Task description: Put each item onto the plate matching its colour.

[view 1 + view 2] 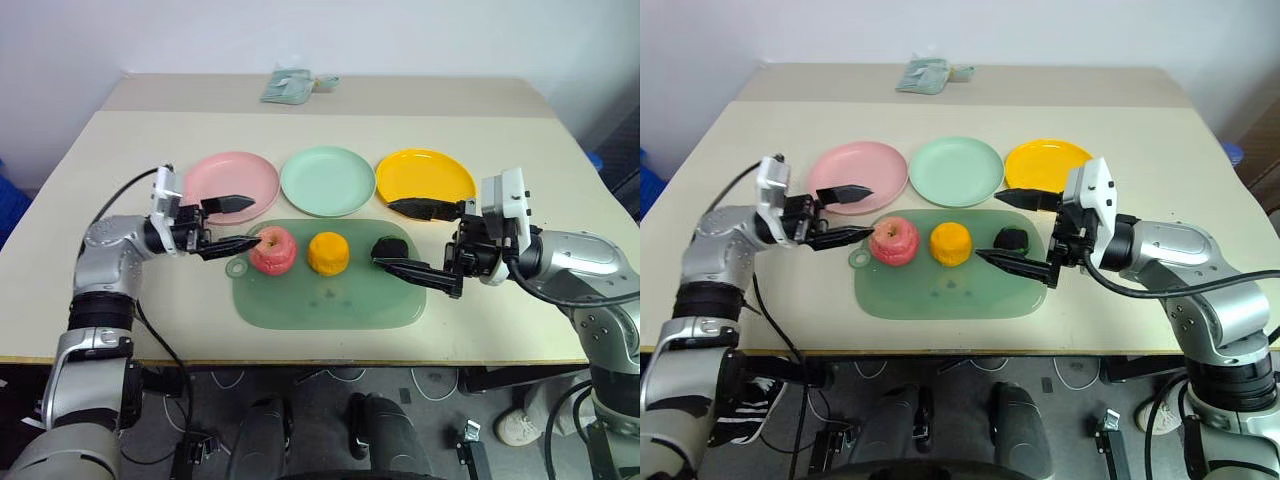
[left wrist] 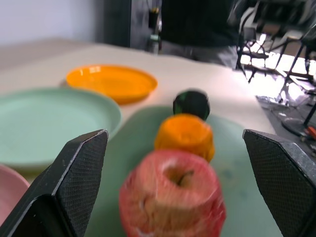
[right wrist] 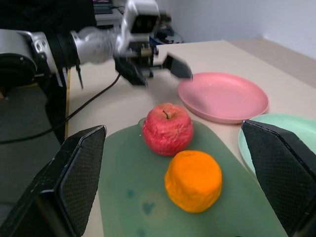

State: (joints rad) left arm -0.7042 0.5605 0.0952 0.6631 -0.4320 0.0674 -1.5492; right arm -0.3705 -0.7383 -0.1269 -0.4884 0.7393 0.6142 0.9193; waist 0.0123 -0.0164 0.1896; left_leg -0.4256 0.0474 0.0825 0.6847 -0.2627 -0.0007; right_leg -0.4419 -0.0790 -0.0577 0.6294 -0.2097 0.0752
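Three plates stand in a row: pink (image 1: 232, 183), mint green (image 1: 328, 180) and yellow-orange (image 1: 425, 177). In front of them, on a green mat (image 1: 330, 295), lie the pink-red apple (image 1: 272, 250), the orange lump (image 1: 328, 253) and the dark green-black lump (image 1: 390, 247). My left gripper (image 1: 245, 222) is open and level just left of the apple, its lower fingertip close to the fruit. My right gripper (image 1: 383, 234) is open and comes in from the right. The dark lump shows between its two fingers, not gripped. In the left wrist view the apple (image 2: 173, 197) sits between the pads.
A crumpled pale green packet (image 1: 290, 85) lies at the table's far edge. The mat has a small hole (image 1: 236, 267) at its left corner. Bare tabletop (image 1: 120, 310) runs left and right of the mat and behind the plates.
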